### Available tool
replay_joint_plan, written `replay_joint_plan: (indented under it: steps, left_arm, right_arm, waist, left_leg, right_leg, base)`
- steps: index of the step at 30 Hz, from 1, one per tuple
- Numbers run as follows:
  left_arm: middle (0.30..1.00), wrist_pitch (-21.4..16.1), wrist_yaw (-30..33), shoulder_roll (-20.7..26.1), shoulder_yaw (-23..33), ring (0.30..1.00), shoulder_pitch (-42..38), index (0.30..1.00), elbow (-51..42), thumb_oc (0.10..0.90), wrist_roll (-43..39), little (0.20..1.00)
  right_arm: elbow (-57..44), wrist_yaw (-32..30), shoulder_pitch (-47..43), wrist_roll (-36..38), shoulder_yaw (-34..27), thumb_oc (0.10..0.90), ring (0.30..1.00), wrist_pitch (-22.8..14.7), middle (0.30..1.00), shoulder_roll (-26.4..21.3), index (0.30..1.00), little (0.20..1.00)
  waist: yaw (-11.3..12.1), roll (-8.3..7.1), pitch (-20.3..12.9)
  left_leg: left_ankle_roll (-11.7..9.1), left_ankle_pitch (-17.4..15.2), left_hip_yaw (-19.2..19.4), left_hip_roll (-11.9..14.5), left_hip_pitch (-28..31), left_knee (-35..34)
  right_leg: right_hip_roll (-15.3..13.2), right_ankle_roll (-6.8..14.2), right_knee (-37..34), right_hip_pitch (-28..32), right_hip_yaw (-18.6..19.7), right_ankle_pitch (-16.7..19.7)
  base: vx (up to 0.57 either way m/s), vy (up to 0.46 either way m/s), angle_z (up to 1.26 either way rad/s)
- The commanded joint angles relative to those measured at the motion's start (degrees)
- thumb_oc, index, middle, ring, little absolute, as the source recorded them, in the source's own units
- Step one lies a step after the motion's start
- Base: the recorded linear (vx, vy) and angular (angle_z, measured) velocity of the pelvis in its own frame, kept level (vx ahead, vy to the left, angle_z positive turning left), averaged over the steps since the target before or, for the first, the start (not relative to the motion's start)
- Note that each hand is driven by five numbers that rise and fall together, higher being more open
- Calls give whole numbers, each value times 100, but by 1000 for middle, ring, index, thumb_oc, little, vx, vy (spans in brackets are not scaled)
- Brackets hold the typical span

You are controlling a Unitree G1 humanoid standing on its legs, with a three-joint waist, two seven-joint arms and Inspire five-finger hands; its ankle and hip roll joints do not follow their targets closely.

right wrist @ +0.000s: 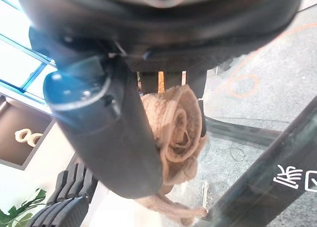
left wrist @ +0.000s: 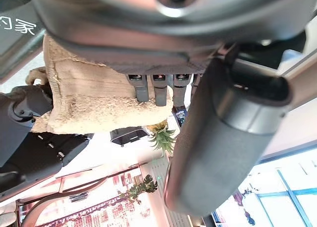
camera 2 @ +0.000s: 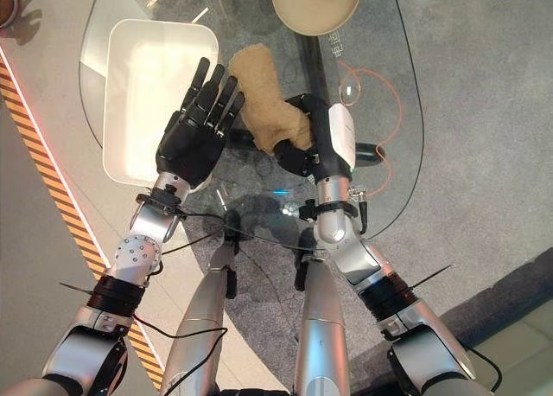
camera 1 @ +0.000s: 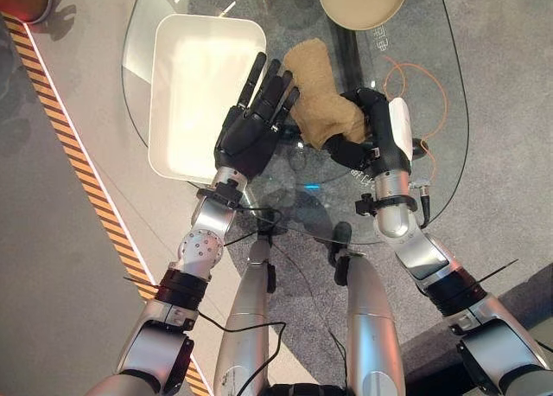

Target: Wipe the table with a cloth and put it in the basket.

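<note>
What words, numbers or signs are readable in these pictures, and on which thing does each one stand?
White signs on the glass table, beside the plate: too small to read.
The same kind of white signs in the right wrist view: cut off at the edge, not readable.
Cloth and basket: no text on them that I can see.

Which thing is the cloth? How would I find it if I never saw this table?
Find the round glass table. Near its middle, between the white basket on the left and the cream plate at the far edge, the right robot hand is curled round the cloth. It is the only fuzzy, tan, floppy thing there.
</note>
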Motion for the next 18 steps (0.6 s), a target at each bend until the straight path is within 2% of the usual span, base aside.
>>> replay_joint_plan:
  steps: [1, 5, 10, 14, 18]
  left_arm:
    - [900, -22, -358, -179, -262, 900, -694, 900, -857, 800, -92, 900]
    - [900, -79, -222, -217, -322, 900, -727, 900, -850, 800, -30, 900]
    - [900, -419, 81, -232, -304, 900, -774, 900, -788, 800, 223, 900]
    - [900, -888, 480, -158, -224, 900, -772, 900, -738, 800, 955, 900]
    - [900, -1169, 701, -75, -144, 900, -709, 900, -738, 800, 1356, 900]
  right_arm:
    - [-1335, -60, -1099, -111, 53, 100, 300, -668, 300, 227, 300, 200]
    - [-1353, -70, -1126, -131, 94, 100, 300, -648, 300, 261, 300, 200]
    - [-1356, -163, -1155, -219, 93, 100, 300, -592, 300, 322, 300, 200]
    - [-1355, -388, -1143, -292, 23, 100, 300, -538, 300, 279, 300, 200]
    - [-1358, -570, -1038, -341, -102, 100, 300, -635, 300, 236, 300, 200]
  waist:
    - [-12, -185, -168]
    - [-14, -189, -168]
    - [-11, -195, -168]
    - [1, -197, -168]
    - [13, -198, -168]
  left_leg:
    - [294, -1015, 536, -294, 254, 637]
    - [297, -1010, 529, -303, 249, 632]
    - [297, -1007, 528, -306, 245, 631]
    - [293, -957, 520, -314, 242, 608]
    - [285, -1006, 501, -318, 295, 615]
  right_leg:
    - [370, 233, -1199, 412, 123, 657]
    - [378, 232, -1197, 404, 119, 658]
    - [376, 235, -1192, 393, 117, 658]
    - [375, 234, -1224, 395, 110, 705]
    - [372, 252, -1187, 441, 107, 645]
  base:
    - [0, 0, 0]
    - [0, 0, 0]
    - [0, 0, 0]
    - [0, 0, 0]
    - [0, 0, 0]
